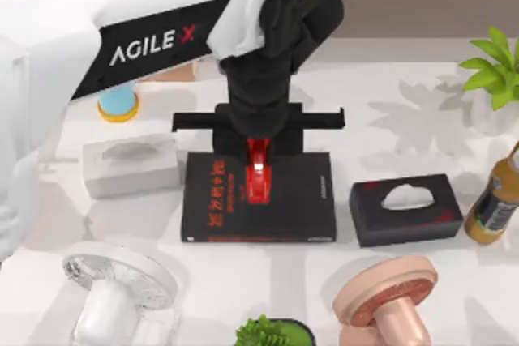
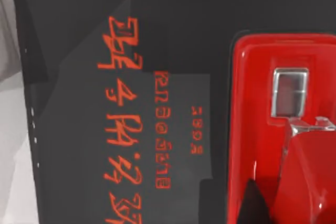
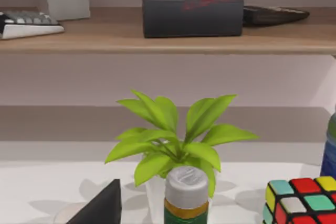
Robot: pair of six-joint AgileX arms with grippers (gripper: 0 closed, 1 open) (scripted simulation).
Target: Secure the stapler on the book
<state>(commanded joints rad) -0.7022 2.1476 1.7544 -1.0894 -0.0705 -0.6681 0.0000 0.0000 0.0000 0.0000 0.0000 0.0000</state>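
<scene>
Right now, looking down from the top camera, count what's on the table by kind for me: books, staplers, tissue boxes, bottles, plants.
Books: 1, the book
Staplers: 1, the stapler, held just above the book
Tissue boxes: 2, the black tissue box and the pale tissue box
Bottles: 1, the amber bottle
Plants: 2, the right-edge plant and the front-edge plant
Total: 7

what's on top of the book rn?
The red stapler is held just above the book by the left gripper, near the cover's middle, beside the red lettering. The left gripper hangs over the stapler's far end and covers it, so the grip there is hidden.
</scene>
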